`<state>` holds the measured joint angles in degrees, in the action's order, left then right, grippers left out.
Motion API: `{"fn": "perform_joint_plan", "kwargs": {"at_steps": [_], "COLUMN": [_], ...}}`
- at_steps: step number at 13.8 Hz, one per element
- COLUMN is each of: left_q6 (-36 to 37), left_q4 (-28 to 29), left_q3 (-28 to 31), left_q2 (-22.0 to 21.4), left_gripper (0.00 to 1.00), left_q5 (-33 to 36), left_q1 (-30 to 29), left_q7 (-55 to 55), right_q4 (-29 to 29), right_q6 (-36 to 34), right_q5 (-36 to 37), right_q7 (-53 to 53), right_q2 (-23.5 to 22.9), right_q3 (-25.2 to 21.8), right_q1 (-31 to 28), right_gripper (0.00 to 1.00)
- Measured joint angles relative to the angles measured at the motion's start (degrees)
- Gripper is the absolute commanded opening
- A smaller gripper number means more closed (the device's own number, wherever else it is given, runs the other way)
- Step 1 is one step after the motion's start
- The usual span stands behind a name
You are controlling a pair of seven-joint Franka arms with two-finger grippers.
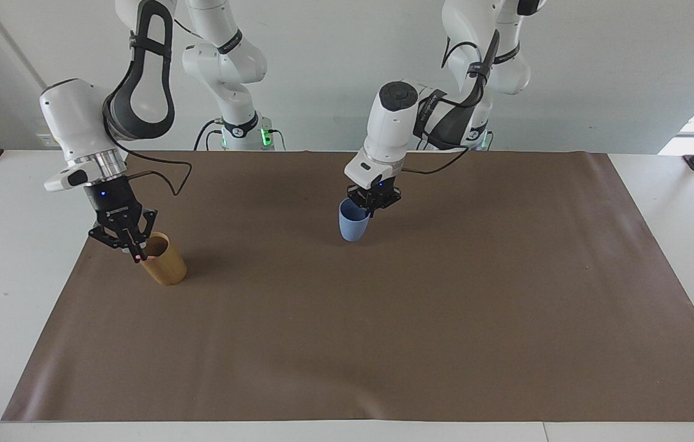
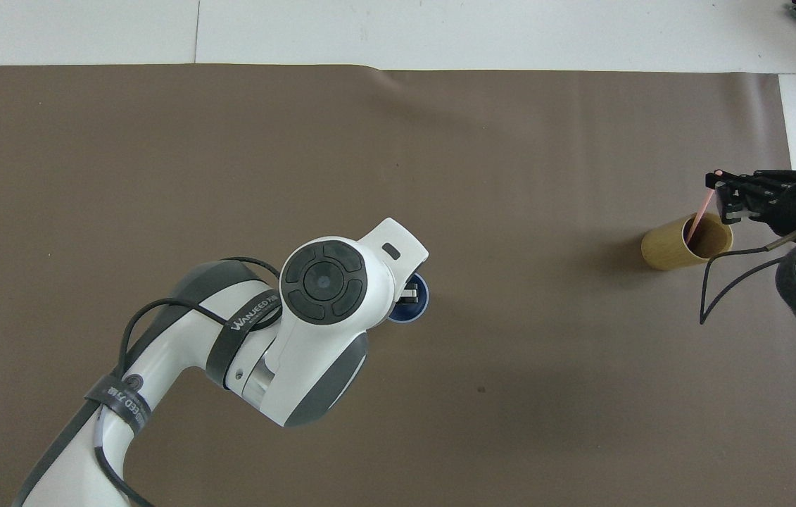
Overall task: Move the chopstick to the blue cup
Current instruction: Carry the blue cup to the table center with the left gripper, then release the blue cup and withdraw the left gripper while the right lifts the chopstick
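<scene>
the left gripper [image 1: 372, 207] is clamped on the rim of the blue cup [image 1: 353, 223], one finger inside the mouth and one outside on the wall, with nothing but the thin rim between them. the cup hangs tilted from that grip, and its base looks slightly raised off the brown mat [image 1: 383, 319], over the middle of the mat's width. from overhead the left arm's big white wrist covers most of it, and only a crescent of the cup's dark blue inside [image 2: 415, 303] shows past it, with a pale fingertip [image 2: 409, 289] dipping in.

down at the right arm's end of the table, the right gripper [image 1: 135, 255] has its fingertips drawn tight together on the top end of a pale pink chopstick [image 2: 697, 222] (i can make out only one thin stick, so whether there's a second against it i cannot tell). the outer links splay to the sides, but the tips themselves meet around the stick. the stick slants down from the pinch into the mouth of the tan cup [image 1: 164, 259], its lower end inside. the tan cup stands upright on the mat, close to the mat's edge, well apart from the blue cup. the gripper's tips are several centimetres above the tan cup's rim; they don't touch it.
</scene>
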<state>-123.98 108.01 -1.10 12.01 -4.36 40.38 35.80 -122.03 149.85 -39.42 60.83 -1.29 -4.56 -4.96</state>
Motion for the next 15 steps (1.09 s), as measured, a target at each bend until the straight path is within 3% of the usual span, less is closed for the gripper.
{"fn": "perform_joint_plan", "kwargs": {"at_steps": [1,3,4,5,10,15], "left_q6": [-0.02,0.04,0.07,0.07,1.14,9.98], "left_q4": [0.03,0.38,0.42,0.40,-0.11,-0.38], "left_q3": [-0.04,-0.02,0.00,0.06,1.39,2.18], "left_q2": [0.62,1.04,1.03,1.01,-0.91,-10.92], "left_gripper": [0.03,0.52,0.83,1.00,1.00,1.00], "left_q5": [0.00,0.00,0.00,-0.01,0.00,0.02], "left_q1": [0.19,0.38,0.39,0.39,0.12,-10.05], "left_q7": [0.02,0.03,0.03,0.04,-0.42,-13.31], "right_q4": [0.07,0.80,1.24,1.65,3.84,11.30], "right_q6": [0.00,0.00,-0.04,-0.44,-5.57,-16.54], "right_q5": [0.00,0.00,0.00,0.00,0.01,8.14], "right_q7": [0.00,0.00,0.00,0.00,-1.09,-15.41], "right_q2": [0.00,0.02,0.11,0.31,3.04,7.45], "right_q3": [-0.01,-0.03,-0.08,-0.12,-0.51,-0.50], "right_q1": [-0.01,-0.02,-0.04,-0.04,-0.16,-0.17], "right_gripper": [0.00,0.00,0.00,0.00,0.00,0.00]}}
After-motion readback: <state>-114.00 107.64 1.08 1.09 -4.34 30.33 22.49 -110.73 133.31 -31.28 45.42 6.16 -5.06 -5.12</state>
